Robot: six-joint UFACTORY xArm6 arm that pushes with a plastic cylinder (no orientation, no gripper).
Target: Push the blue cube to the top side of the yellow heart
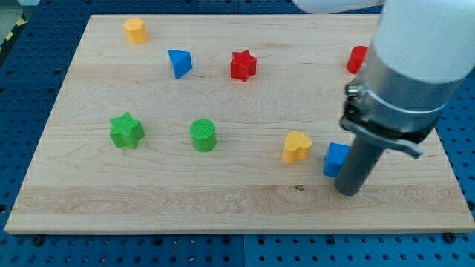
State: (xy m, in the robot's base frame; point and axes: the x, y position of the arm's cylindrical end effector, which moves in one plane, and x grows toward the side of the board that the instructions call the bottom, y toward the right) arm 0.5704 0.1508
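The blue cube lies on the wooden board at the view's lower right, partly hidden by my rod. The yellow heart lies just to the cube's left, a small gap apart. My tip rests on the board at the cube's lower right corner, touching or almost touching it.
A red star sits at top centre, a blue triangle-like block to its left, a yellow block at top left. A green star and green cylinder lie mid-left. A red block is partly hidden by the arm.
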